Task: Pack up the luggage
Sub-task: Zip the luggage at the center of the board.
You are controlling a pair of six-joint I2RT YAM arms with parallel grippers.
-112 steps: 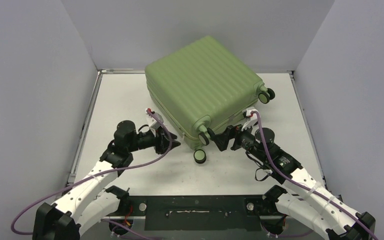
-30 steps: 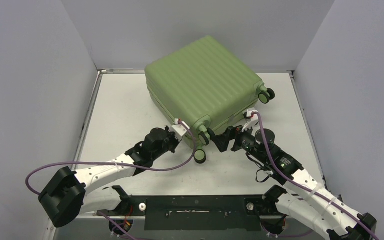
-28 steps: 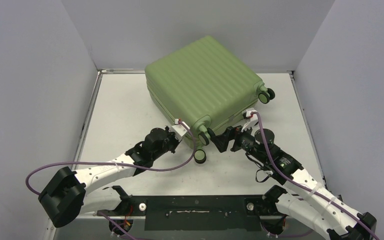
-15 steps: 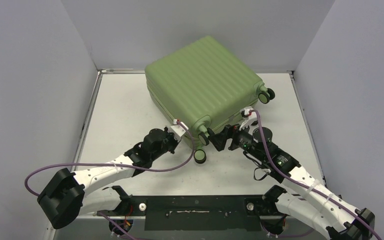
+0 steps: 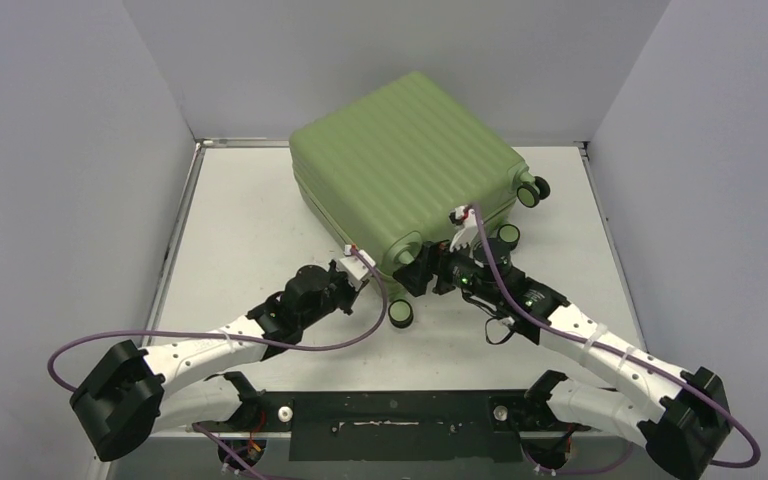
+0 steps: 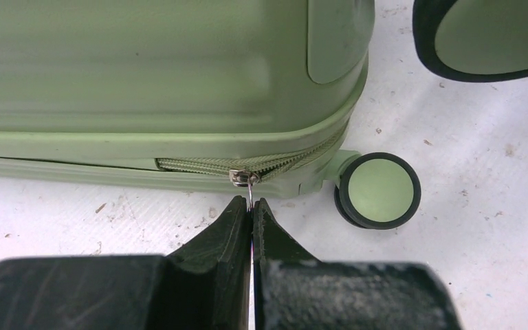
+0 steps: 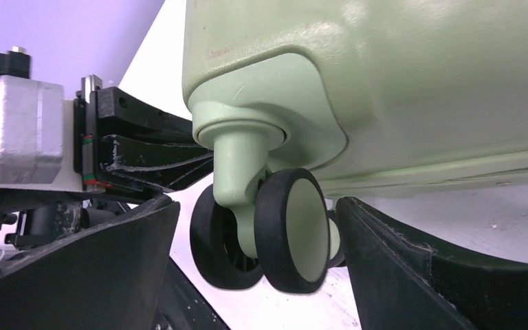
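Your luggage point(image 5: 405, 165) lies flat on the white table point(image 5: 250, 220), toward the far middle, ribbed shell up and turned so that one wheeled corner faces the arms. Both halves are brought together, so the lining and whatever is inside are hidden from you. By that, the filling and the folding shut look done. What I judge is left is the zip run round the seam.

Your right gripper point(image 7: 254, 234) is at that near corner with its jaws spread wide, one finger on either side of the upper twin caster point(image 7: 292, 230). It has not clamped the caster, and I cannot tell whether either finger touches it. It looks placed to steady the case while the other arm pulls.

Your left gripper point(image 6: 251, 213) is held above the table just in front of the seam, jaws pinched together on the metal zipper pull point(image 6: 247, 191). The lower caster point(image 6: 378, 190) sits on the table just to its right.

The zipper point(image 6: 199, 165) shows teeth on both sides of the slider, which sits just short of the corner curve. I cannot tell which stretch is already meshed, so read the closing as under way, not finished. You have the corner and the rest of the track to check.
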